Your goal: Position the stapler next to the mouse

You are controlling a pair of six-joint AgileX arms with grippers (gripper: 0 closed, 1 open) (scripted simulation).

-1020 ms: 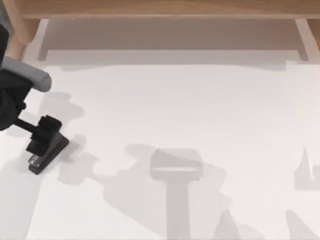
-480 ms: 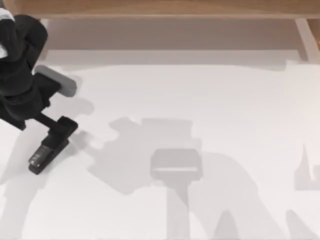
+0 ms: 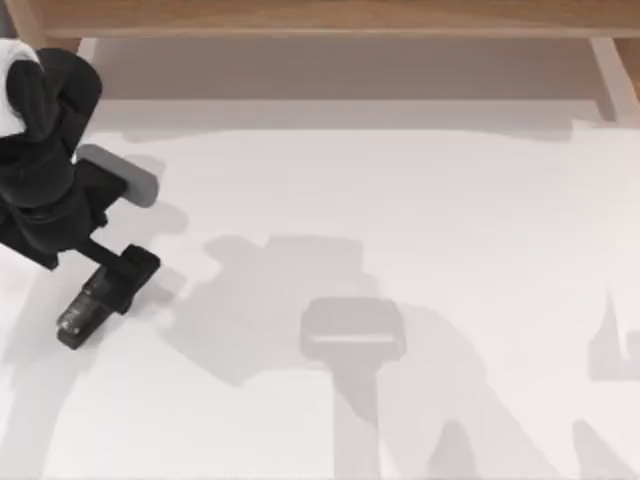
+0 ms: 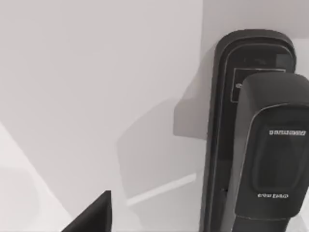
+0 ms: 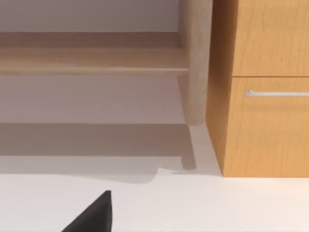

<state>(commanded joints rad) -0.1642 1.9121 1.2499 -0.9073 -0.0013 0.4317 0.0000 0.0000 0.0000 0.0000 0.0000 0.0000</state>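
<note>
Stapler: the black stapler (image 3: 88,306) lies flat on the white counter (image 3: 400,200), close to its left edge in the top view, set on a diagonal with its pale-marked end toward the near-left and its other end under the left gripper.
Stapler up close: in the left wrist view the stapler (image 4: 256,145) shows as a long black body with a rounded end and a raised top arm carrying faint pale lettering; it casts a soft shadow on the counter beside it.
Left gripper: the left gripper (image 3: 128,268) sits at the upper-right end of the stapler, overlapping it as seen from above; whether it actually touches the stapler cannot be told.
Left fingers: a dark finger tip (image 4: 91,215) shows at the edge of the left wrist view, apart from the stapler; how far the fingers are spread cannot be told.
Left arm: the bulky black left arm (image 3: 45,170) with its grey rounded piece (image 3: 120,175) reaches in from the upper left of the counter.
Right arm: its wrist view looks across the counter at a wooden cabinet (image 5: 263,87) with a metal drawer handle (image 5: 277,93) and a rounded wooden leg (image 5: 194,63).
Right fingers: a dark finger tip (image 5: 91,215) is visible, but their spread cannot be told.
</note>
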